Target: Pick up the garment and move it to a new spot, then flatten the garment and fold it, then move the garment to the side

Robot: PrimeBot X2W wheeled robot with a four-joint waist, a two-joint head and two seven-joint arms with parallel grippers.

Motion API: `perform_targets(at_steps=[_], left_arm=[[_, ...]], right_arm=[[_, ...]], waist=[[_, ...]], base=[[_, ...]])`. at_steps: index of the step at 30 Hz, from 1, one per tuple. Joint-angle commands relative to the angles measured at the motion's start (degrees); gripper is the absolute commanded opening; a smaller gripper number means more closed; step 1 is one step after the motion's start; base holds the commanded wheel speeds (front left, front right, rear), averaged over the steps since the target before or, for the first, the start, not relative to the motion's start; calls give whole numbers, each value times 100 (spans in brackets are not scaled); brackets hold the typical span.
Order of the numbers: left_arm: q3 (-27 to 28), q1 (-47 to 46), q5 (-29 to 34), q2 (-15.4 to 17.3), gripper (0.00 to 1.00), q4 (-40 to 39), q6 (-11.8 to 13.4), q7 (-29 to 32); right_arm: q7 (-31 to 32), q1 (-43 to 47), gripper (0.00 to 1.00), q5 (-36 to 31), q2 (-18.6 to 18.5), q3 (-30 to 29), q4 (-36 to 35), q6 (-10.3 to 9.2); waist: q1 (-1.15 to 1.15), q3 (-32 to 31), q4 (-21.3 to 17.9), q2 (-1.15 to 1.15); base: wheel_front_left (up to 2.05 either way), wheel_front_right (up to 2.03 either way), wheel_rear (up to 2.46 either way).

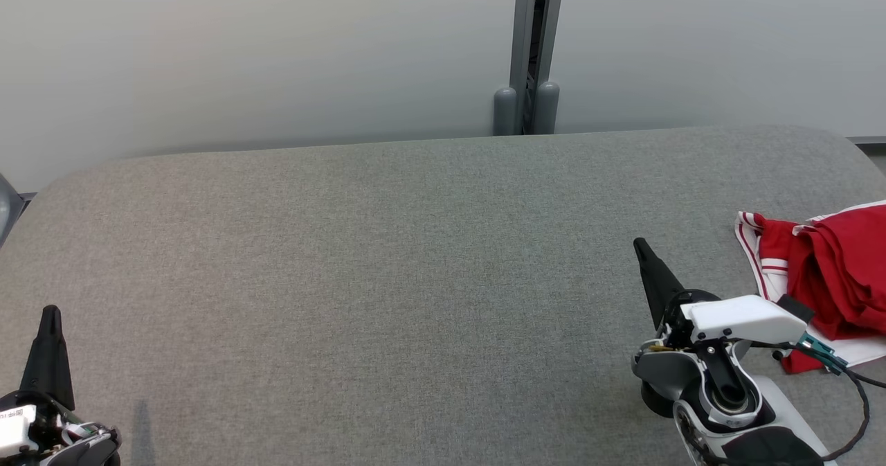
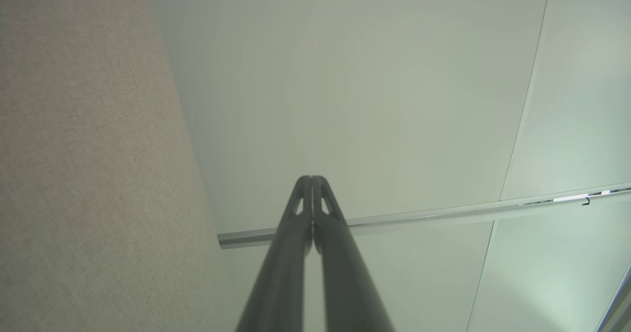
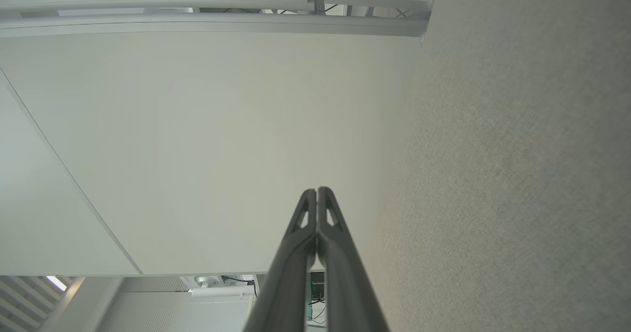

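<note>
A crumpled red garment (image 1: 834,275) with white trim and red stripes lies on the grey fabric surface (image 1: 387,279) at the far right edge of the head view. My right gripper (image 1: 640,246) stands just left of it, shut, fingers pointing up and away, holding nothing. At the lower left corner my left gripper (image 1: 50,311) is also shut and empty, far from the garment. In the left wrist view the left gripper (image 2: 312,179) has its fingers pressed together. The right wrist view has the right gripper (image 3: 317,191) closed in the same way.
A pale wall runs behind the surface, with a grey vertical post (image 1: 529,50) at its middle. The surface has a rounded far edge. A dark cable (image 1: 855,383) trails from my right wrist near the garment.
</note>
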Motion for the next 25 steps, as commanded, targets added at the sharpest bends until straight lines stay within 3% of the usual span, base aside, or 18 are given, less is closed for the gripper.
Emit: perform_targets(at_steps=[1,25], left_arm=[[34,-101,-13,11,0,7,-10,21],[89,-122,42,-29,0,11,-10,70]], right_arm=[[22,-62,0,16,-54,-13,4,2],[23,-54,0,17,-54,-12,3,2]], waist=[[0,0,0,0],[0,0,0,0]], base=[[0,0,0],[0,0,0]])
